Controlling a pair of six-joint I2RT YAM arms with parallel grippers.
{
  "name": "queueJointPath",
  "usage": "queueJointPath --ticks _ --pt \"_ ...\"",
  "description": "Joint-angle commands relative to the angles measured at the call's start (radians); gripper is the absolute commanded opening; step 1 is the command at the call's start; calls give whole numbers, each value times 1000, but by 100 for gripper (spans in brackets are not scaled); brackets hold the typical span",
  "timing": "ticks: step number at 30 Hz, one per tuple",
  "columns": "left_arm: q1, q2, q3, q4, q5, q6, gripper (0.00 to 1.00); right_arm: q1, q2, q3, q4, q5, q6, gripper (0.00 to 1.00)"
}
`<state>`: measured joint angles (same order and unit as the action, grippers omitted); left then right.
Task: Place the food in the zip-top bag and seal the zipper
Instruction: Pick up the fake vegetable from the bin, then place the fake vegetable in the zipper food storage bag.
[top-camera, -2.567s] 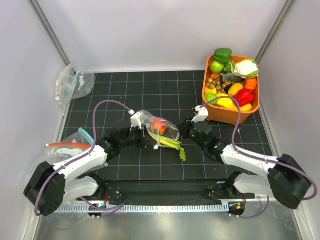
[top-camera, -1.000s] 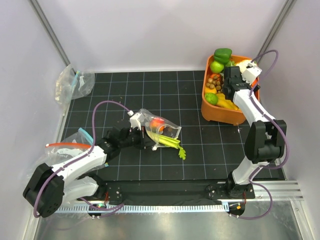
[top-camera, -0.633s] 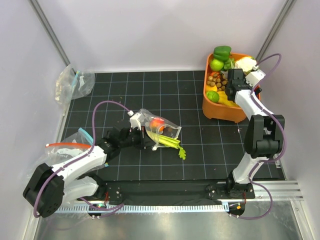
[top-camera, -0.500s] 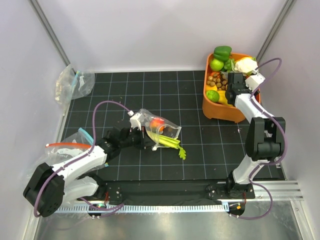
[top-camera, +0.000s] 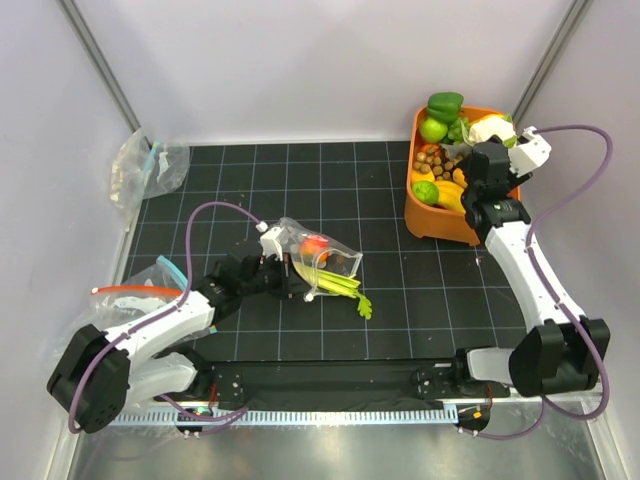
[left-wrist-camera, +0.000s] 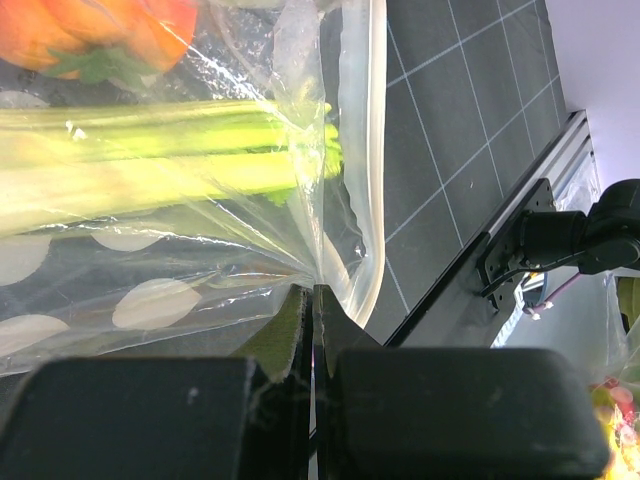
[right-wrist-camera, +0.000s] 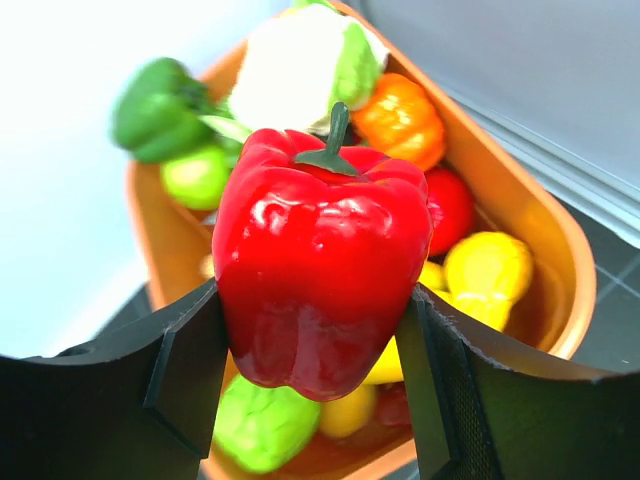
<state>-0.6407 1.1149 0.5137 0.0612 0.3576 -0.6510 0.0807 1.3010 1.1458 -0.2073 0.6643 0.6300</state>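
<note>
Working over a black counter (top-camera: 400, 330) ruled with a white grid, between pale walls. Pinching, mid-counter, the edge of the dotted zip-top bag (top-camera: 320, 255) just beside its zipper (left-wrist-camera: 372, 150) with the left end effector (left-wrist-camera: 312, 300), fingers fully together, the celery (top-camera: 340, 287) and a red-orange toy vegetable (top-camera: 317, 244) lying inside. Clamping a red pepper (right-wrist-camera: 315, 270) between the partly spread fingers of the right end effector (right-wrist-camera: 312, 300), above the orange tub (top-camera: 432, 225) of toy produce. Sharing the left edge with a crumpled clear bag (top-camera: 145, 165) and a red-strip bag (top-camera: 125, 292).

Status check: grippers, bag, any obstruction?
Left gripper shut on edge of dotted bag. Right gripper shut on red pepper, over orange bin. Celery in bag, leafy end poking out; zipper unsealed.
</note>
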Motion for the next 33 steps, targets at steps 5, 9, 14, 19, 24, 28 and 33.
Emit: queueJointPath --ticks 5,9,14,19,24,28,33 --pt "3 0 34 15 -8 7 0 60 -155 -44 10 -127 5 24" --pt "4 -10 31 14 -8 5 0 143 -239 -133 44 -290 8 24" --pt "3 -12 34 11 -12 8 0 318 -281 -248 115 -439 -46 24" --pt "3 -20 32 2 -25 14 0 511 -194 -415 303 -517 -105 24" --pt "3 -23 34 -3 -29 17 0 683 -89 -416 318 -530 -140 24" --pt "3 -36 32 -12 -48 21 0 751 -51 -394 298 -493 -188 24" --pt "3 -44 31 -17 -57 21 0 766 -101 -419 312 -494 -190 24"
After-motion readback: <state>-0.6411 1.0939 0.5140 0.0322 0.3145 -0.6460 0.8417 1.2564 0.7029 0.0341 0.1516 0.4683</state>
